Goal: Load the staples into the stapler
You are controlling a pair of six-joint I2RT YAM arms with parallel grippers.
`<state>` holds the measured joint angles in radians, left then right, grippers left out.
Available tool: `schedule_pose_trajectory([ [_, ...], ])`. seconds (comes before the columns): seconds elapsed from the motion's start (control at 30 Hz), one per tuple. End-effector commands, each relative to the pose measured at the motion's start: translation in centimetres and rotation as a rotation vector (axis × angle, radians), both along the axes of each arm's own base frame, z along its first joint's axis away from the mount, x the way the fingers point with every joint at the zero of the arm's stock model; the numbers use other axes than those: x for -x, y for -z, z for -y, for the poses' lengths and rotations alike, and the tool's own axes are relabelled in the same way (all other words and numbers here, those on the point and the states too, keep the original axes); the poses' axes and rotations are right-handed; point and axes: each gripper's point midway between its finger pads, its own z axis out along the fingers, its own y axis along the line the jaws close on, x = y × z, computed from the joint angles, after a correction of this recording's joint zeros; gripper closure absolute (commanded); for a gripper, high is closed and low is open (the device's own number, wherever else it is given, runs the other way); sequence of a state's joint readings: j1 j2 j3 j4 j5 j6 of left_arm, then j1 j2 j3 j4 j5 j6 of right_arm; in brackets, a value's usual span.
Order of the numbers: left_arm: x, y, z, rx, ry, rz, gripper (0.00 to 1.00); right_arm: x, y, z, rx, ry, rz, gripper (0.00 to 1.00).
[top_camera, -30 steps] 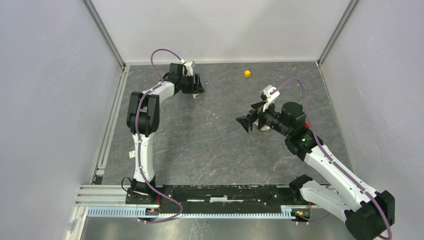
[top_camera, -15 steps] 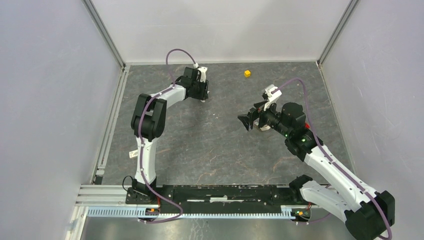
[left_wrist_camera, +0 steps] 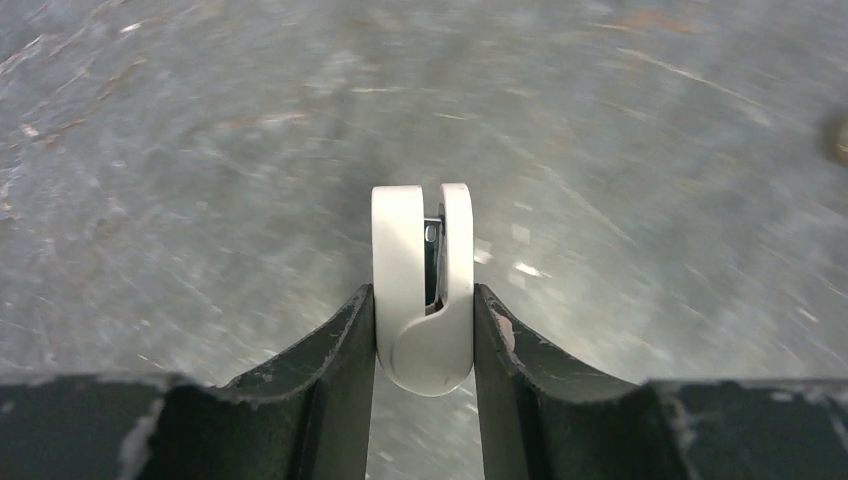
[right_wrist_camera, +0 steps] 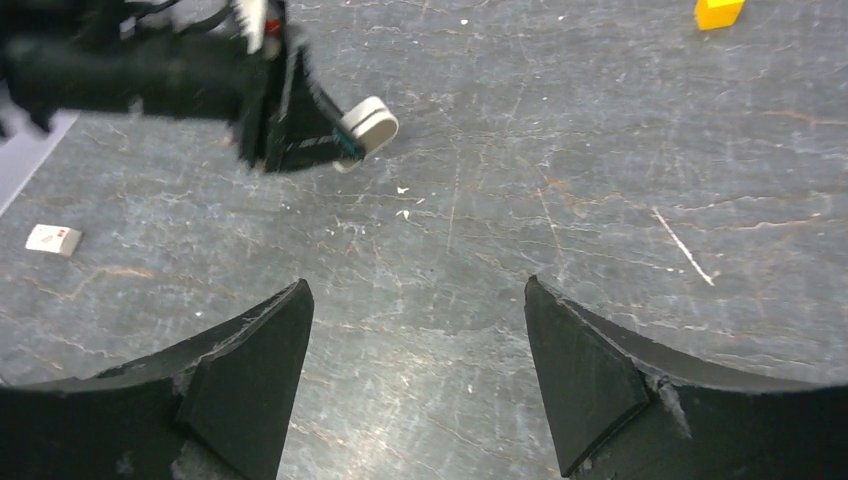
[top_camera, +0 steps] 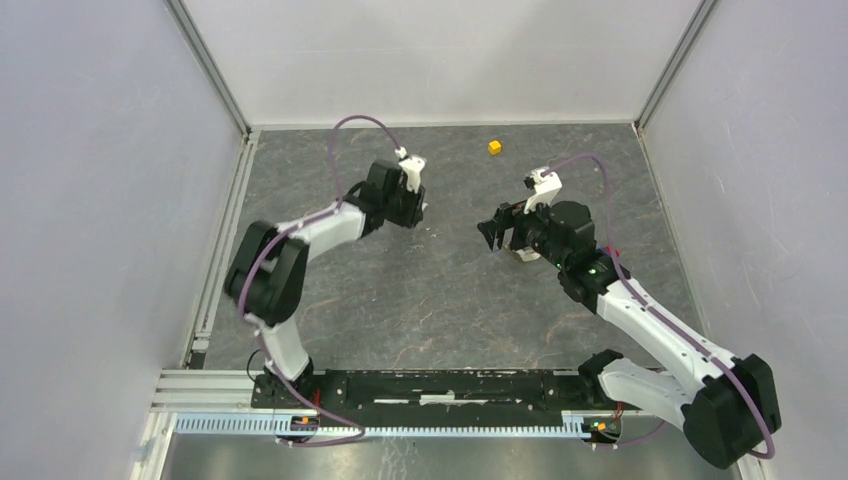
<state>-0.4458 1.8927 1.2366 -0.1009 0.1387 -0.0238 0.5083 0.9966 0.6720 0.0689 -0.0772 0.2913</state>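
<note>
Left wrist: stapler (left_wrist_camera: pixel 400 262) pinched by left gripper (left_wrist_camera: pixel 423 292) (top external hides it).

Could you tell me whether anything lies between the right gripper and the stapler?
Nothing visible does. The stapler, clamped in the left gripper, faces the open right gripper across bare tabletop. The yellow block and a small white, red-marked piece lie well off to either side.

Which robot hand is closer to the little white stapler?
Left. The left gripper is shut on the stapler, squeezing it from both sides. The right gripper hangs open and empty across the table, facing the stapler without touching it.
</note>
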Motion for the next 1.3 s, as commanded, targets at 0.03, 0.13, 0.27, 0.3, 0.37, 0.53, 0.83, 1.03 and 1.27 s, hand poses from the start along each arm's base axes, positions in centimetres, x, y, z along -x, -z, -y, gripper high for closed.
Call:
schedule_pose_trajectory([
  [0.03,4.6,-11.2,5.4,0.121,0.194,0.4,0.68,-2.2,-3.7,-2.4,-0.131,-0.025,-0.022,0.21],
  [0.13,8.0,-13.3,6.9,0.076,0.264,0.514,0.69,-1.4,-5.8,-4.9,-0.222,-0.169,-0.004,0.24],
  [0.27,10.8,-15.9,7.4,0.074,0.294,0.599,0.7,-1.0,-6.3,-5.7,-0.276,-0.204,-0.022,0.3],
  [0.3,11.4,-16.7,7.4,0.08,0.3,0.622,0.7,-0.8,-6.3,-5.8,-0.285,-0.204,-0.029,0.32],
  [0.37,12.3,-17.8,7.5,0.09,0.31,0.651,0.71,-0.4,-6.0,-5.7,-0.303,-0.207,-0.048,0.36],
  [0.53,13.8,-20.0,7.2,0.116,0.33,0.707,0.71,1.2,-5.9,-6.8,-0.394,-0.291,-0.078,0.42],
  [0.83,14.8,-20.3,7.7,0.126,0.353,0.719,0.72,2.6,-5.5,-8.5,-0.495,-0.406,-0.143,0.45],
  [1.03,15.5,-20.2,7.8,0.13,0.375,0.76,0.72,2.7,-4.9,-9.0,-0.509,-0.435,-0.174,0.7],
  [1.27,14.4,-21.3,6.1,0.181,0.204,0.722,0.38,2.8,-5.5,-9.0,-0.481,-0.479,-0.1,0.96],
])
